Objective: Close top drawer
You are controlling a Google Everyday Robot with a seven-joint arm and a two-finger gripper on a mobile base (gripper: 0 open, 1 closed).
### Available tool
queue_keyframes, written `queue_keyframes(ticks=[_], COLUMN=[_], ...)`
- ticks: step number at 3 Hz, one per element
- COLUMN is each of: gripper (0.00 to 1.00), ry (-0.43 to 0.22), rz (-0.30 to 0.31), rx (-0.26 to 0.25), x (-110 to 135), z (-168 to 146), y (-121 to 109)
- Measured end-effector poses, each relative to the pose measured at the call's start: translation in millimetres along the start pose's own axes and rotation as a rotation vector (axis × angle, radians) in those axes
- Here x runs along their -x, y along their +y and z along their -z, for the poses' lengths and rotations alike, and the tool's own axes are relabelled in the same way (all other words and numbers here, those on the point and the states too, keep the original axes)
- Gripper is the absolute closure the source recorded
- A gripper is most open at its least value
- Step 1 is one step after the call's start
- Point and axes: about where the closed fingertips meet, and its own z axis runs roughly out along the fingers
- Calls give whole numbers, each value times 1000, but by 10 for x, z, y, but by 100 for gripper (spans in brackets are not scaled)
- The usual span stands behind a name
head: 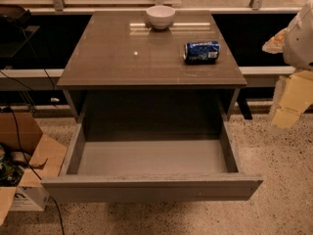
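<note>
The top drawer of the grey-brown cabinet is pulled far out toward me. Its plain front panel is nearest, the thin side walls run back under the cabinet top, and its pale grey floor is bare. My gripper, with yellowish parts below a white arm segment, hangs at the right edge of the view. It is to the right of the drawer's right wall, above the floor, and apart from the drawer. The lower drawer fronts are hidden beneath the open drawer.
On the cabinet top a white bowl stands at the back and a blue can lies on its side at the right. An open cardboard box and cables lie on the speckled floor at the left.
</note>
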Motion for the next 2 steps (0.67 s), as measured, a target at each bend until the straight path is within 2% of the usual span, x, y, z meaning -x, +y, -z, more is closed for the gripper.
queue_keyframes(ticks=[1, 2], gripper=[0, 19], ry=[0, -6], rz=[0, 2], rx=[0, 7], x=[0, 0], z=[0, -31], y=[1, 68])
